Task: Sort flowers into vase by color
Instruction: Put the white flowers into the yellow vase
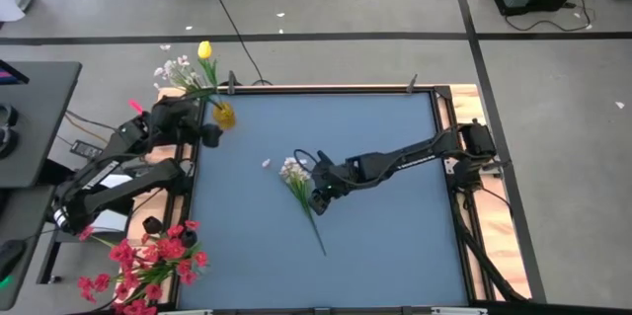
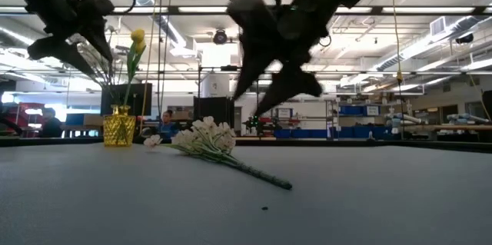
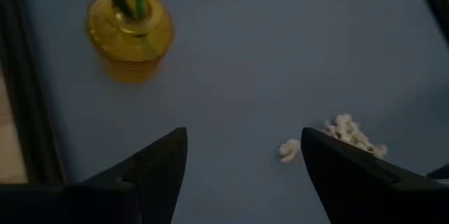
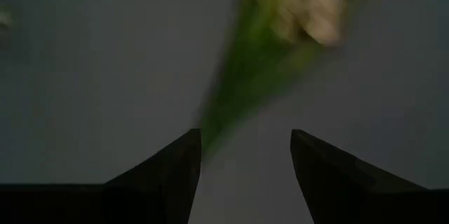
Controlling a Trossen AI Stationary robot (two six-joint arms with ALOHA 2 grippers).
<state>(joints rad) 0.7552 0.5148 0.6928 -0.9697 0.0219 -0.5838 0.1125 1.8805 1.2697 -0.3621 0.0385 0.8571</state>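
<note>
A white-blossomed flower sprig (image 1: 296, 179) lies flat on the blue table (image 1: 395, 246), its green stem pointing toward the near edge. My right gripper (image 4: 245, 164) hangs open just above it (image 2: 257, 95), the stem (image 4: 238, 104) showing ahead of its fingers, apart from them. At the far left corner stands a yellow glass vase (image 1: 224, 115) holding a yellow bud (image 1: 204, 50) and pale sprigs (image 1: 173, 70) by their stems. My left gripper (image 3: 244, 175) is open beside the vase (image 3: 130, 34), raised off the table, with nothing between its fingers.
A bunch of red flowers (image 1: 148, 261) stands off the table's near left corner. One loose white blossom (image 1: 266, 163) lies on the table left of the sprig. A wooden frame (image 1: 454, 108) borders the table. Open blue surface lies to the right and near side.
</note>
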